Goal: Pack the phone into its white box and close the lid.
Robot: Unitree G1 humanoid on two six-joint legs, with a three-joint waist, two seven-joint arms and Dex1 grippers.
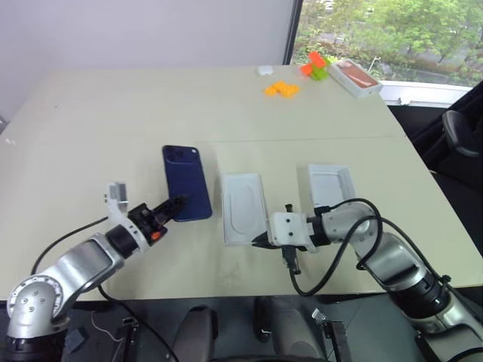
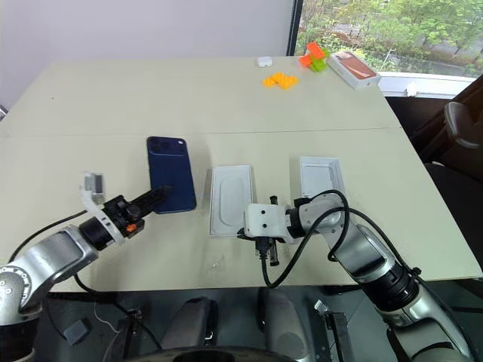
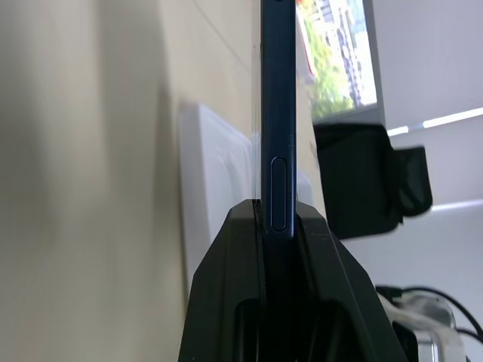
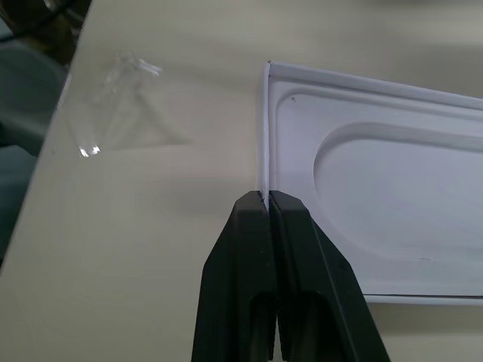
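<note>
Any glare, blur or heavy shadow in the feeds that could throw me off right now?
Left wrist view: the phone edge-on between the left gripper fingers is fairly sharp, the window behind is washed out. Right wrist view: the right gripper pinches the white box rim, crisp, with soft shadow in its oval recess. Eye views: even daylight, no glare on the table.

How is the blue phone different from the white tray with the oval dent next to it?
The phone is dark navy with a camera bump; the tray is white with an oval recess. The left gripper pinches the phone's near edge; the right gripper is shut on the tray's thin rim. Both are flat rectangles, the phone held above the table, the tray lying on it.
</note>
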